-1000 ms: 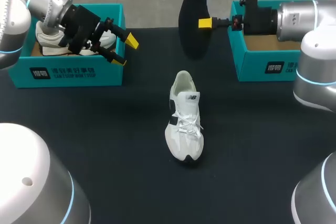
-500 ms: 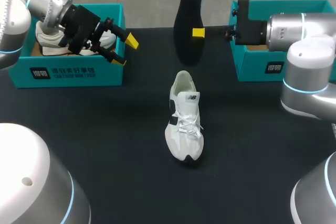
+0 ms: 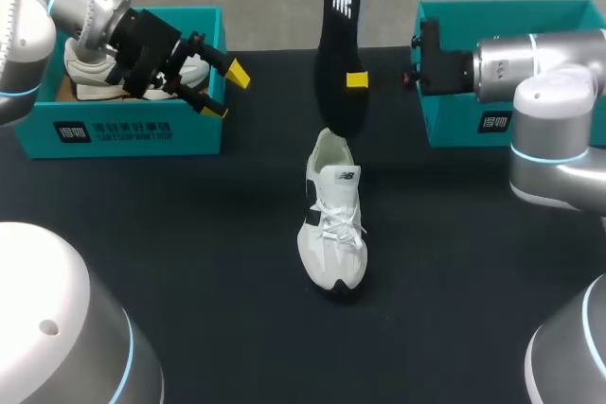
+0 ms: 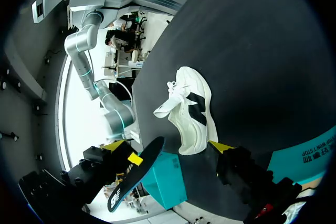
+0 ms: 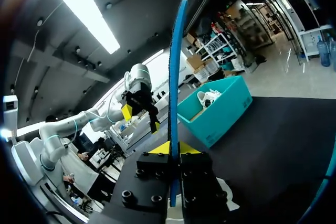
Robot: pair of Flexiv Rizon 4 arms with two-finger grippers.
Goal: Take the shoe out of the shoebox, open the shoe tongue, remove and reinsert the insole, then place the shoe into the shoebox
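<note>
Two-finger right gripper (image 3: pixel 357 80) pinches upright insole (image 3: pixel 339 40); left gripper (image 3: pixel 225 92) spread wide.

Robotics lab, a manipulation test cell. Evidence: two silver robot arms with lit blue joint rings, the left arm (image 3: pixel 57 7) and the right arm (image 3: pixel 549 73), flank a black-covered counter (image 3: pixel 189 234). Both end in yellow-tipped tools. The left pincer (image 3: pixel 225 92) is spread wide at the left shoebox (image 3: pixel 123 130), far left. The right pincer (image 3: pixel 352 79) is clamped on a black insole (image 3: pixel 339 44) held upright. The props are staged like a trial: the right shoebox (image 3: pixel 478 125), far right, is the same teal. One white shoe (image 3: pixel 333 224) sits alone mid-counter, and a second shoe (image 3: pixel 90 68) lies inside the left shoebox.
</note>
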